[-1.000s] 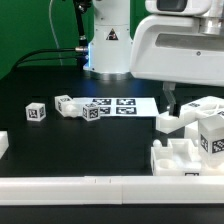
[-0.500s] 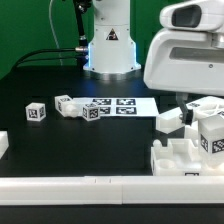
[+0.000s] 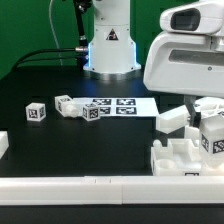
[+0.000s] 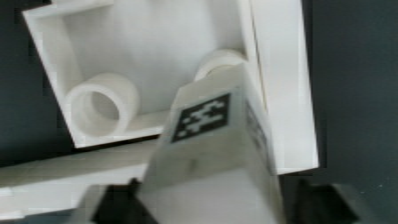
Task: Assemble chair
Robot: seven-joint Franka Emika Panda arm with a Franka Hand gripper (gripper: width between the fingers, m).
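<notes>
Low at the exterior view's right, the glossy white blocky plastic chair parts lay clustered on the black table, beneath the arm's bulky white wrist housing. A plain white block jutted from the cluster toward the middle of the frame, and a tagged white block stood near the right edge. In the wrist view the two-finger gripper had its dark fingers spread wide to either side of a tagged white bar. A dark gap showed beside the bar, so the gripper was not clamping it. Behind the bar lay a white slab with round holes. Left of centre in the exterior view, three small white tagged cubes sat in a row leading to the flat white marker board. A long white border rail ran along the bottom, and the white robot base stood at upper centre.
</notes>
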